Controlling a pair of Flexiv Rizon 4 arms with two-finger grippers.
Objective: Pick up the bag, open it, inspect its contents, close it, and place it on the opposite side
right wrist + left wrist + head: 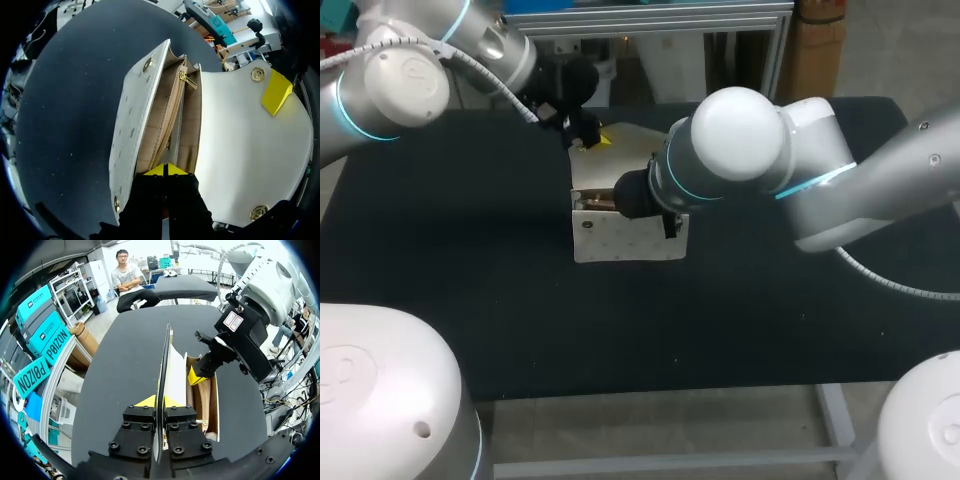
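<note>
Beneath the bag, a black counter (440, 280) spreading out on every side of it. Coming in from behind and to the left of the bag, the left arm (390, 90), grey and white. Reaching in from the bag's right and bending over its top, the right arm (750, 150), its big white joint above the bag's right end.

At the counter's middle, the bag (630, 238) itself: cream, dotted front, standing upright with its mouth open and tan lining showing. Thrown up and back from the bag's rear edge, the flap (240, 150), held on edge.

At the flap's far rim, the left gripper (160, 402), clamped on that thin edge from both sides with yellow tips flat against it. Right over the bag's open mouth, the right gripper (166, 170), fingers drawn together, tips meeting; possibly pinching a lining edge, hard to say.

On the flap's inner face, brass snaps (257, 74) near its corners. Inside the bag's mouth, a small gold zip pull (186, 79) at the end of the inner pocket.
</note>
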